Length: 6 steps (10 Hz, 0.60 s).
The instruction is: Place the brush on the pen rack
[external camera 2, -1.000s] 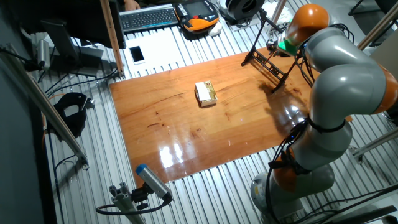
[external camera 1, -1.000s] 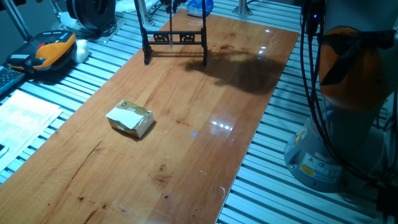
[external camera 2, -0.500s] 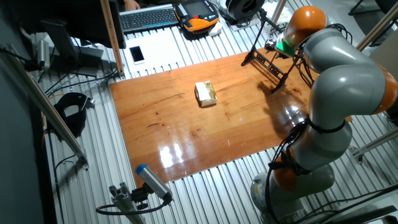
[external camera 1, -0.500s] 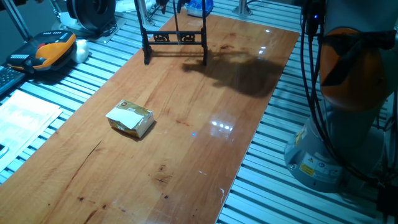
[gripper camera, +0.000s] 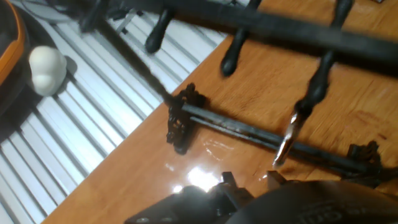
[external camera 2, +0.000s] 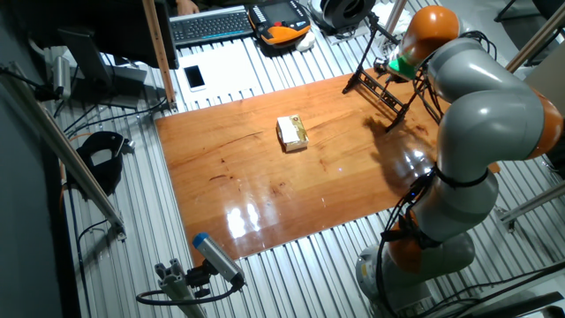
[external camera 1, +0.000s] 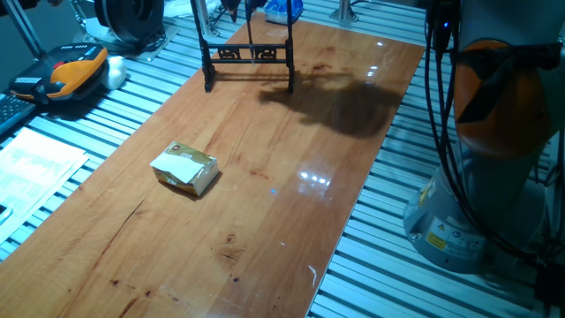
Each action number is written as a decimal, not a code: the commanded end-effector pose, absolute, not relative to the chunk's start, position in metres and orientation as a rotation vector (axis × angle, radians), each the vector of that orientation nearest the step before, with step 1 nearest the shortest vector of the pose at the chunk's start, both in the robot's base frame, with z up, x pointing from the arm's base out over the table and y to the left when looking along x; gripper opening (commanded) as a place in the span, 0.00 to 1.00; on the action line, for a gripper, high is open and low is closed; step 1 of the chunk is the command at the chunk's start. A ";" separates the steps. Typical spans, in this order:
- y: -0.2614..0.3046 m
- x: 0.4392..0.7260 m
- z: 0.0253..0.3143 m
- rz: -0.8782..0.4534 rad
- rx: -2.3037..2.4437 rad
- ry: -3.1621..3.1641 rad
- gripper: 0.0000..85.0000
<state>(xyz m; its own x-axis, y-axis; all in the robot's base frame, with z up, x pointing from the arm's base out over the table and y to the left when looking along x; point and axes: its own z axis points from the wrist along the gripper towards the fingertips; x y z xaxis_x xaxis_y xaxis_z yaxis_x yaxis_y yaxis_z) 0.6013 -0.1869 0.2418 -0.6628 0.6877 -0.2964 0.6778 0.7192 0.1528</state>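
The thin reddish-brown brush (external camera 1: 249, 19) hangs over the black carved pen rack (external camera 1: 249, 55) just below the end effector (external camera 1: 240, 5), whose fingers are open and clear of the brush, so no release is left

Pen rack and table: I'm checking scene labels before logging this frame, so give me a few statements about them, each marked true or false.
1. The black ornamental pen rack stands upright near one end of the wooden table. True.
2. The yellowish cardboard box touches the rack's foot. False: it lies well apart from it, mid-table.
3. An orange-and-black handheld device lies off the table on the slatted metal surface. True.
4. The box rests on the slatted metal surface. False: it rests on the wooden tabletop.
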 end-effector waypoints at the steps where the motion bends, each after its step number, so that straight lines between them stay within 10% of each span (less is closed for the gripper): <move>1: -0.182 0.600 0.239 0.042 1.068 2.592 0.20; 3: -0.180 0.599 0.239 0.066 1.052 2.629 0.00; 6: -0.176 0.600 0.240 0.079 1.024 2.681 0.00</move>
